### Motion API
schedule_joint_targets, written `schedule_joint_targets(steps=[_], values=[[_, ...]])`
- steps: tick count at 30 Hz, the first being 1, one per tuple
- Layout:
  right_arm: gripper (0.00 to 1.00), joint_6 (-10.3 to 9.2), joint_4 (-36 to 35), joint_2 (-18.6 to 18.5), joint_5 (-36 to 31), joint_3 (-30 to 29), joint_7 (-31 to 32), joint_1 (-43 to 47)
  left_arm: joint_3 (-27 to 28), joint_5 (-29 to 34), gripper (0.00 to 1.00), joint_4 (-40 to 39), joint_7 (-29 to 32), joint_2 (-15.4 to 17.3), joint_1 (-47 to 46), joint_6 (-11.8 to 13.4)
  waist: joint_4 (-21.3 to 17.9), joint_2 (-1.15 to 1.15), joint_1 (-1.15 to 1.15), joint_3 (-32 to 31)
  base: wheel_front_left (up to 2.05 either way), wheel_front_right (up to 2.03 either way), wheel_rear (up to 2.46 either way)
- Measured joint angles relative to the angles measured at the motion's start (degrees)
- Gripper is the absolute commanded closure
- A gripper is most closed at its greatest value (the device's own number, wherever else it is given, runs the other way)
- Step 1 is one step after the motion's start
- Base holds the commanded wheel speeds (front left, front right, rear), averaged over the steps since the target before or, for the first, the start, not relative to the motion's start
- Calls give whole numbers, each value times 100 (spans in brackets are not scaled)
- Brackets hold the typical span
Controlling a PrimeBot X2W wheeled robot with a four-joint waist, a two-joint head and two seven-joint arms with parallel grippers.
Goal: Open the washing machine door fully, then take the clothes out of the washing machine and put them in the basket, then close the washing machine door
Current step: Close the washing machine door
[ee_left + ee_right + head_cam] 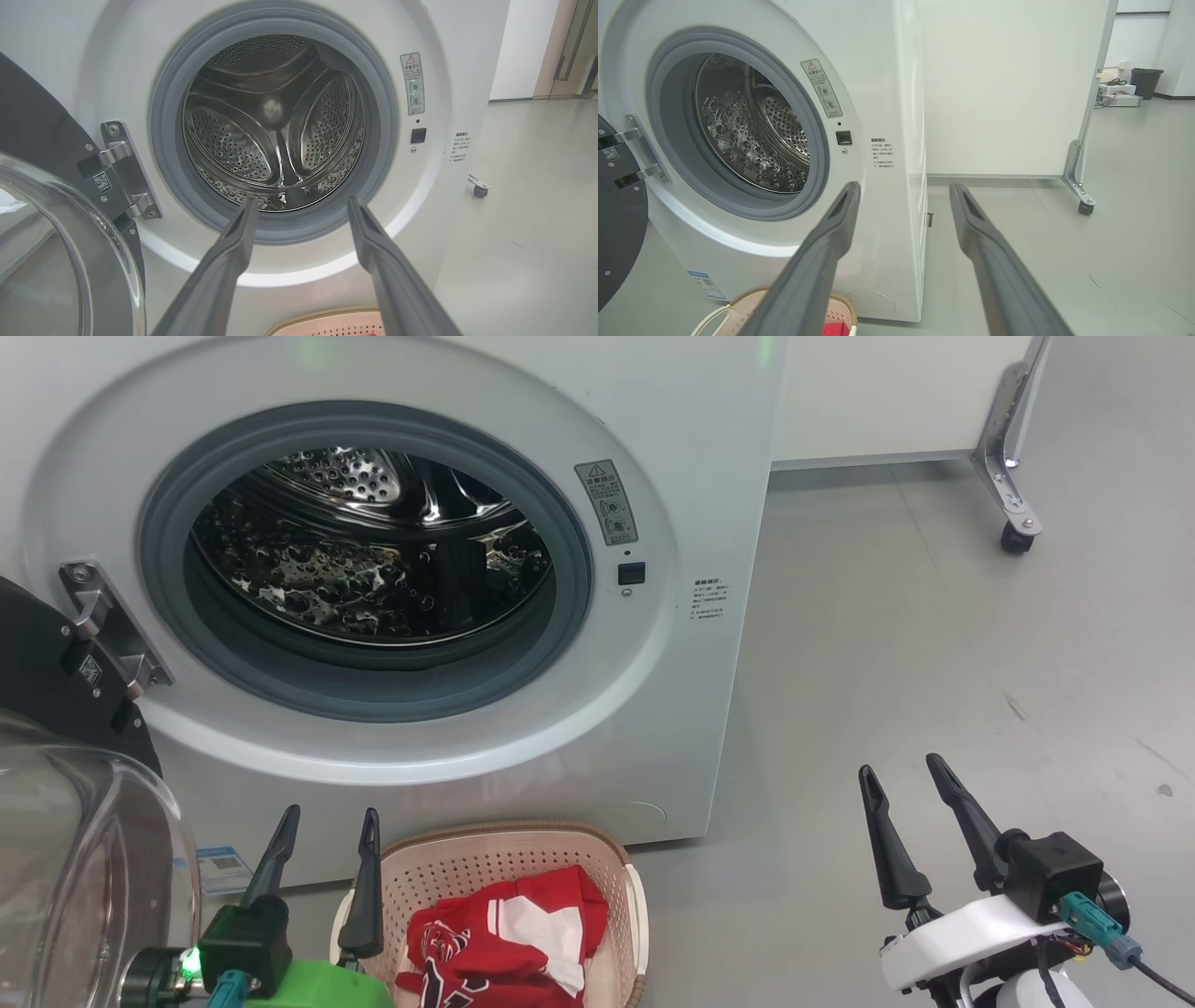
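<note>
head: my left gripper and right gripper point up, both spread, empty; red-and-white fabric jersey lies in cream perforated plastic basket | left wrist: round glossy black door stands open left of big white washing machine | right wrist: fingers apart

Floor: smooth, pale grey, faintly reflective. A few dark scuff marks lie on the open stretch to the right of the machine.

Standing directly on it:
- the washing machine, a white box;
- the basket, cream with a brown woven-look rim, just in front of the machine's lower front panel;
- a white partition beside and behind the machine, carried on a metal bracket with a black caster;
- far off, a dark waste bin near the wall.
</note>
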Motion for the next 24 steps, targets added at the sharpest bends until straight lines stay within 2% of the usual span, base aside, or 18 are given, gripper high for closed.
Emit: schedule_joint_targets(steps=[24], values=[[0, -14, -169, -23, 0, -7, 91, 88, 0, 65, 0, -446, 129, 54, 197, 56, 48, 0, 0, 43, -16, 16, 0]])
